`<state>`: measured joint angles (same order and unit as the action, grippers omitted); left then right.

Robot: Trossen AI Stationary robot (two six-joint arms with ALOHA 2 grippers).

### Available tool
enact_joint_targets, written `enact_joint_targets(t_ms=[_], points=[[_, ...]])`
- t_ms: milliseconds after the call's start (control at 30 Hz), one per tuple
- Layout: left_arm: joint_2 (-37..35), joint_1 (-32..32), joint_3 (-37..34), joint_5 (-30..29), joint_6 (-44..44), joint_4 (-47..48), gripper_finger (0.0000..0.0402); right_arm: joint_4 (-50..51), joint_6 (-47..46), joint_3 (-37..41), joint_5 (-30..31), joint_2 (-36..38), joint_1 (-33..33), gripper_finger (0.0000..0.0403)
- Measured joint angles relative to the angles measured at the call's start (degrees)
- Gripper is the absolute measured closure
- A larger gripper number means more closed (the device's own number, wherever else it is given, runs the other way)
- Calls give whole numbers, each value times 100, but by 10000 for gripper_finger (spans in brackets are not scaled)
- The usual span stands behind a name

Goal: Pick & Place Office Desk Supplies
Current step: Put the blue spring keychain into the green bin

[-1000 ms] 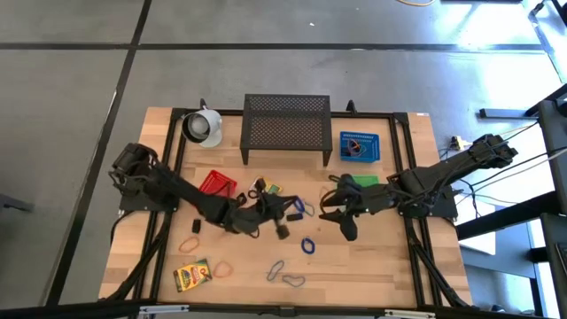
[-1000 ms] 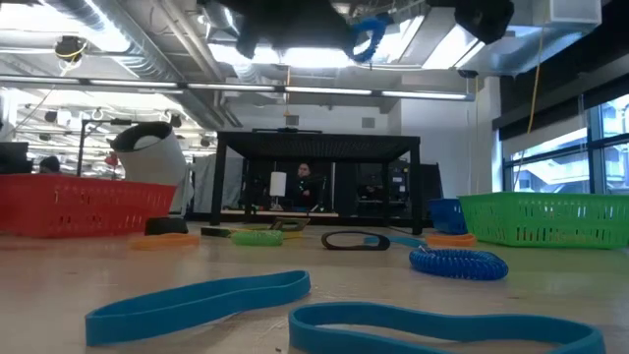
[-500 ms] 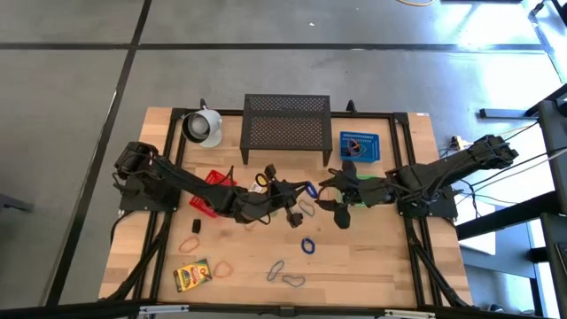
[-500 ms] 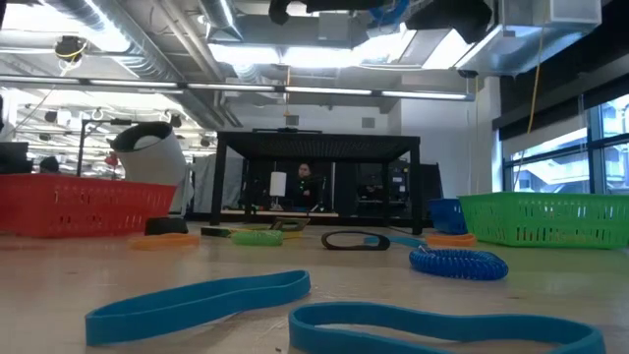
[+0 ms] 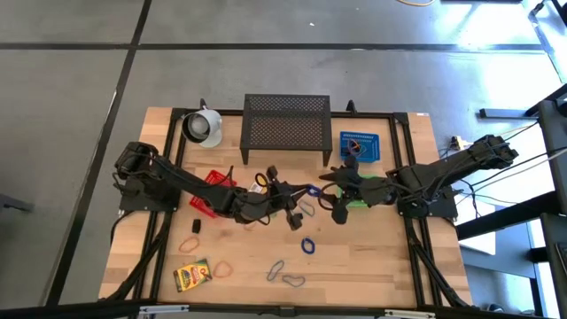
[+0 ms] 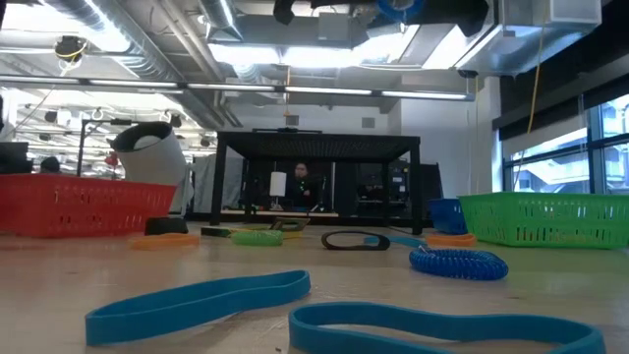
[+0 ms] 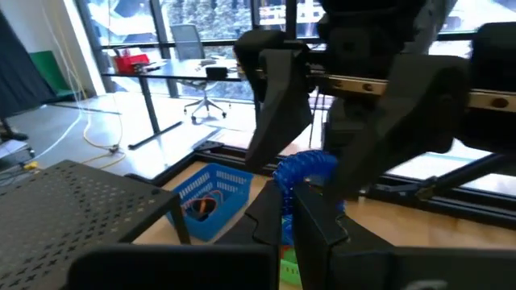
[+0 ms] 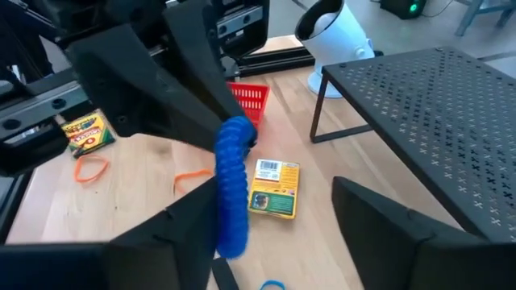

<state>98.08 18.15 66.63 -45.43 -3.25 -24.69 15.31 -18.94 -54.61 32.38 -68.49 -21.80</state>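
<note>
A blue coiled loop (image 5: 312,189) hangs in the air between my two grippers, above the table's middle. My left gripper (image 5: 301,191) is shut on it. My right gripper (image 5: 330,197) faces it from the table's right and is open, with a finger on either side of the coil (image 8: 232,185); whether the finger beside it touches, I cannot tell. Another blue coil (image 5: 307,245), thin coloured loops (image 5: 285,275), a small black block (image 5: 197,227) and two printed boxes (image 5: 192,275) (image 8: 274,189) lie flat on the table. My left gripper pinches the blue coil's upper end (image 7: 300,171) between its two fingers (image 7: 318,221), reaching level from the table's left. The coil is lifted clear of the table, and its free length (image 8: 234,225) hangs down below the fingers.
A black mesh shelf (image 5: 286,124) and a white mug (image 5: 204,127) stand at the far edge. The blue basket (image 5: 358,147) sits far right, the red basket (image 5: 217,184) is under my left arm, and the green basket (image 6: 545,218) is under my right arm.
My left gripper has risen and moved toward the far right, carrying the blue coil up clear of the table. My right gripper has risen as well and moved toward the far edge and the coil, until its open fingers stand around it.
</note>
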Motion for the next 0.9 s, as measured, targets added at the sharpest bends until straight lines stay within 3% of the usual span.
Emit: enact_joint_targets(t_ms=[133, 400, 533, 667, 900], points=[[0, 0, 0, -5, 1, -83, 393, 2, 8, 0, -139, 0, 0, 230], [-2, 0, 0, -50, -7, -160, 393, 7, -6, 0, -256, 0, -13, 382], [-1, 1, 0, -50, -51, -229, 373, 13, -158, 0, -531, 0, -15, 379], [-2, 13, 0, -111, -267, -237, 317, 308, -251, 0, -649, 89, 62, 389], [-7, 9, 0, 140, -1024, 387, 206, 2096, -781, 0, -987, 602, 382, 390]])
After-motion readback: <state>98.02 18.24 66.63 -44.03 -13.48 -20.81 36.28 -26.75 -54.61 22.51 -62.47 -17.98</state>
